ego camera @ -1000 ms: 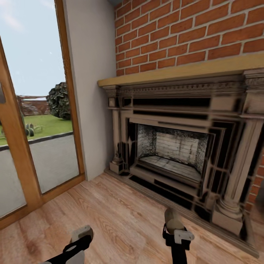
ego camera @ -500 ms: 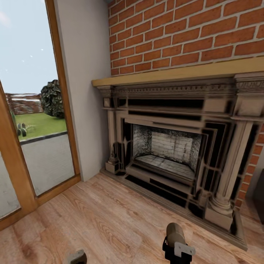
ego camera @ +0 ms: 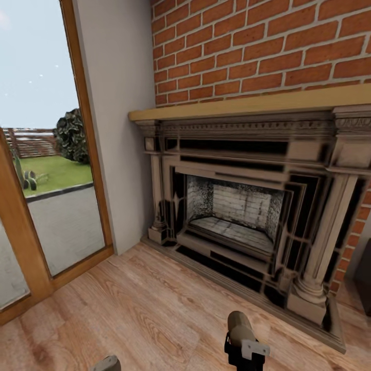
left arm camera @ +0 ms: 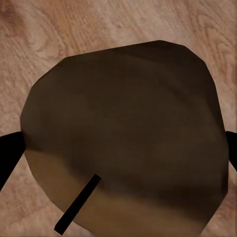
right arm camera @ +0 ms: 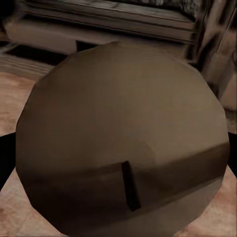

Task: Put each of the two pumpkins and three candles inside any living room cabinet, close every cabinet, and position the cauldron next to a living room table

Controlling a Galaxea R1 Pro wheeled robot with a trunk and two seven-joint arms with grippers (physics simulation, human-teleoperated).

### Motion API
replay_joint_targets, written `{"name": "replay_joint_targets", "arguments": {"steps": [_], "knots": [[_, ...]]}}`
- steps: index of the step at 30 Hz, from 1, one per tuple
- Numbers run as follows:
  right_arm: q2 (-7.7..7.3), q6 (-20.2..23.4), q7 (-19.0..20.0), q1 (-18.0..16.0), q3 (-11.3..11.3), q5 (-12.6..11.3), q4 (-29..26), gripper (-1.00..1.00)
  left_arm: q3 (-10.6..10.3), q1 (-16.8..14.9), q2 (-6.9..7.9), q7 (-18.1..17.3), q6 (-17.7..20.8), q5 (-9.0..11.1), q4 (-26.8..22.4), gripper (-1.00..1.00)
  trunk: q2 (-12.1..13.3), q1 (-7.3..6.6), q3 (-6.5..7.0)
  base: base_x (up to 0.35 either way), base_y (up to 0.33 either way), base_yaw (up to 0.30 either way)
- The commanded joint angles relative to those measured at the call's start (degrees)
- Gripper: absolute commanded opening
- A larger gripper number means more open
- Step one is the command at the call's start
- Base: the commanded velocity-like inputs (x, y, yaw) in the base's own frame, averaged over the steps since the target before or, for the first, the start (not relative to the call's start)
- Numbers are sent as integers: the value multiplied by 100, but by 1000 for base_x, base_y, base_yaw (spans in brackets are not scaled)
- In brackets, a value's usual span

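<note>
Beige candle (right arm camera: 121,143) clamped in right fingers (ego camera: 242,344) facing fireplace (ego camera: 242,216), another candle (left arm camera: 126,138) clamped in left fingers over wood floor (left arm camera: 98,22).

Candle (left arm camera: 123,133) sits between the left gripper's (left arm camera: 118,148) two dark fingers (left arm camera: 9,155), one at each side edge, both touching its sides. Flat round top faces the camera, brown, lighter tan toward one edge. Short black wick (left arm camera: 77,204) lies slanted on that lighter part. Wood-grain floor (left arm camera: 44,29) behind it.
</note>
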Motion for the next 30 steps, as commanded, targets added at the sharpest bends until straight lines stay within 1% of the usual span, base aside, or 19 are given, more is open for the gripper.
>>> {"name": "replay_joint_targets", "arguments": {"steps": [1,7,8,10,13,26,30], "knots": [[0,-39,-35,-5,-20,-89,7,-100,-47,-4,8,32,-27,51,-20,-100,38,-23,11,0,0,0],[24,-23,-26,-5,-47,-118,-1,-100,-47,-4,7,37,-41,51,-20,-100,279,-155,87,0,0,-4],[26,-22,-26,-5,-47,-118,-1,-100,-47,-4,7,37,-80,51,-20,-100,319,-177,97,0,0,-51],[21,-22,-23,-5,-46,-118,-1,-100,-47,2,7,37,-304,51,-20,-100,399,-221,115,0,0,-114],[15,-21,-19,-5,-49,-120,-1,-100,-49,8,7,37,-407,51,-20,-100,520,-287,146,0,0,-168],[3,-30,0,-5,-53,-123,7,-100,-55,12,-2,37,-457,51,-20,-100,1041,-573,350,0,0,-267],[3,-28,0,-4,-54,-121,8,-100,-55,13,-2,37,-451,51,-20,-100,1202,-660,422,-256,0,-297]]}}
